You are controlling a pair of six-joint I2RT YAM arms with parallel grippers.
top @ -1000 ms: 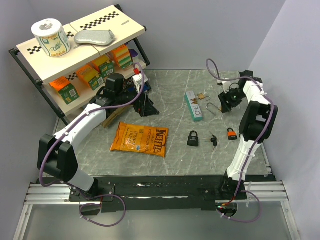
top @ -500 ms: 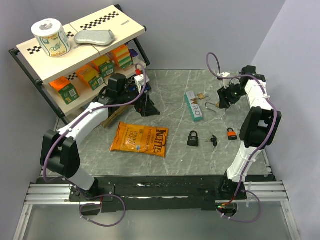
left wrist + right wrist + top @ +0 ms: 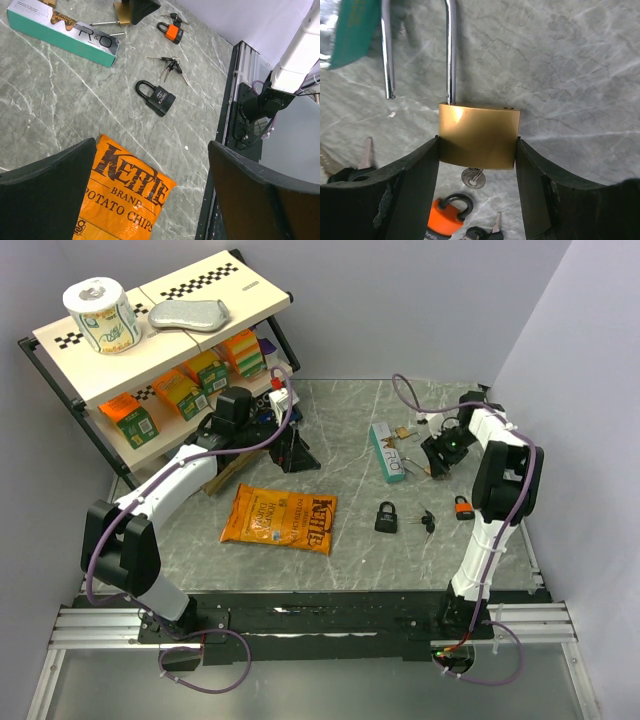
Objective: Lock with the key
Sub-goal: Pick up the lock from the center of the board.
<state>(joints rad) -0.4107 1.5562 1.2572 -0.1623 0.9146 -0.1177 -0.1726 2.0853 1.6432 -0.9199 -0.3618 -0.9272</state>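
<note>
My right gripper [image 3: 479, 150] is shut on a brass padlock [image 3: 479, 134], its fingers pressed on both sides of the body. The steel shackle [image 3: 451, 50] stands open, one end free. A key [image 3: 474, 178] sits in the bottom of the lock. In the top view the right gripper [image 3: 440, 453] is just right of the teal box [image 3: 388, 452]. My left gripper [image 3: 151, 150] is open and empty above the chips bag [image 3: 120, 200]; in the top view it [image 3: 297, 455] is by the shelf.
A black padlock [image 3: 386, 517], a bunch of keys [image 3: 427, 521] and an orange padlock [image 3: 464, 507] lie near the right arm. The orange chips bag [image 3: 280, 518] lies mid-table. A shelf rack [image 3: 150, 350] with boxes stands back left.
My right gripper has moved slightly left and nearer with the brass padlock, beside the teal box. The left arm has hardly moved.
</note>
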